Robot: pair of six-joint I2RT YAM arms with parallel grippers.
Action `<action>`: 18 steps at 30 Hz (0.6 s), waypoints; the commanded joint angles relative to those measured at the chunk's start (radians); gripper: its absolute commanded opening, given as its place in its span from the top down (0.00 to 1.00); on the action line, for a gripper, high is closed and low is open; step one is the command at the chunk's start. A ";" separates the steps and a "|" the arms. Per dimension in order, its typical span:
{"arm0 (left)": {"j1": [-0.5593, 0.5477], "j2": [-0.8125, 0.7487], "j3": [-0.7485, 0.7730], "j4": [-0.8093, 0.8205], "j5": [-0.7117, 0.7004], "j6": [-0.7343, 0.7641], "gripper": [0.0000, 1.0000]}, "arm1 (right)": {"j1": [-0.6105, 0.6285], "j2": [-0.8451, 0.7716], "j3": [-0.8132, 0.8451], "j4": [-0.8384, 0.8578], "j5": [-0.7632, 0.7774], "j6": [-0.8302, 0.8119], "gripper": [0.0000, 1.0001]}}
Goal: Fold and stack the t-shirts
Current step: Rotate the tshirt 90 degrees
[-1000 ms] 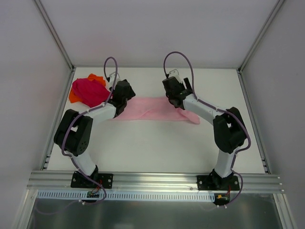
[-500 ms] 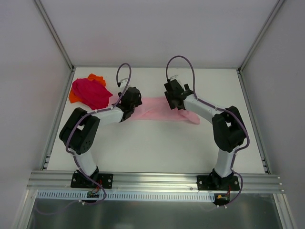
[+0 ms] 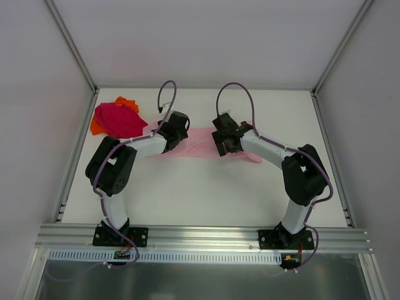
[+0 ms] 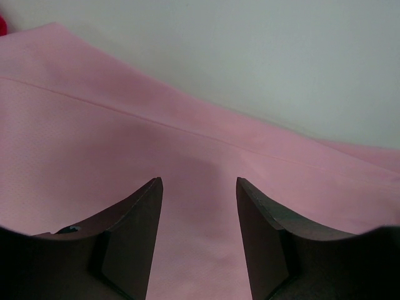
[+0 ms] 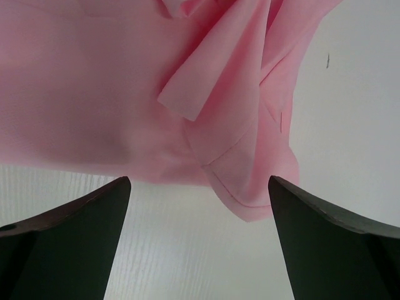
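The light pink t-shirt lies flat as a long folded strip across the middle of the table. It also fills the left wrist view, and its bunched sleeve end shows in the right wrist view. My left gripper is open and empty, low over the strip's left part. My right gripper is wide open and empty over the strip's near edge, right of centre. The magenta t-shirt lies crumpled on the orange t-shirt at the far left.
The white table is bounded by white walls on three sides. A metal rail runs along the near edge, where both arm bases are bolted.
My left gripper has moved right along the pink strip. My right gripper has moved left and a little nearer. The two now stand closer together over the shirt.
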 commanded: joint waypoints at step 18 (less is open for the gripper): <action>0.067 -0.017 -0.024 -0.090 0.228 -0.098 0.50 | -0.001 -0.034 0.015 -0.079 -0.153 0.059 0.00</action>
